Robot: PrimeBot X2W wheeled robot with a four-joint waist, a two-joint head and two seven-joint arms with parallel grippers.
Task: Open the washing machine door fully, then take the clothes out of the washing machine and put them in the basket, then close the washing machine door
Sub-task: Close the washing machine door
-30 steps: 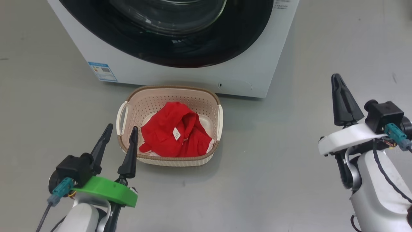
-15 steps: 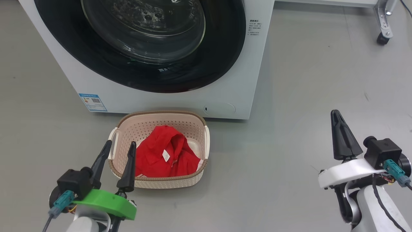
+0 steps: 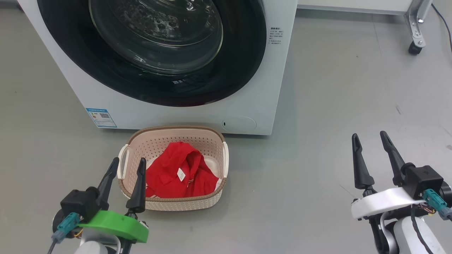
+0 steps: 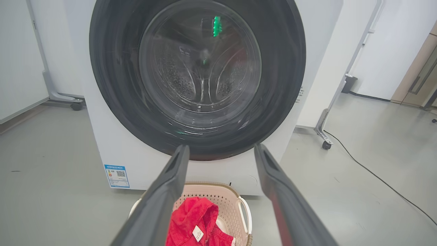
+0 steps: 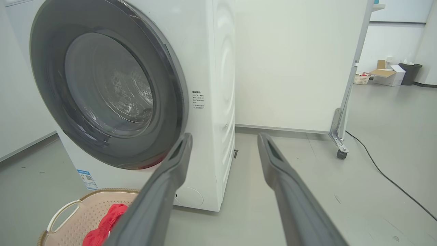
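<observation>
The white washing machine (image 3: 272,70) (image 4: 112,147) (image 5: 218,85) stands ahead with its black-rimmed glass door (image 3: 155,46) (image 4: 198,75) (image 5: 109,89) shut flat against the front. On the floor before it sits the cream basket (image 3: 215,195) (image 4: 239,198) (image 5: 68,212), holding the red clothes (image 3: 176,174) (image 4: 191,218) (image 5: 102,227). My left gripper (image 3: 128,163) is open at the lower left, its fingertips by the basket's left handle, holding nothing. Well clear of the basket at the lower right, my right gripper (image 3: 369,135) is open and empty.
Grey floor spreads around the machine. A wheeled frame leg (image 3: 416,28) (image 5: 339,136) stands right of the machine, with a black cable (image 5: 389,177) trailing over the floor. Boxes and a dark bin (image 5: 409,73) sit far back on the right.
My right gripper has gone from shut to open. The head camera has tilted up, showing more of the machine front; basket and clothes lie as before.
</observation>
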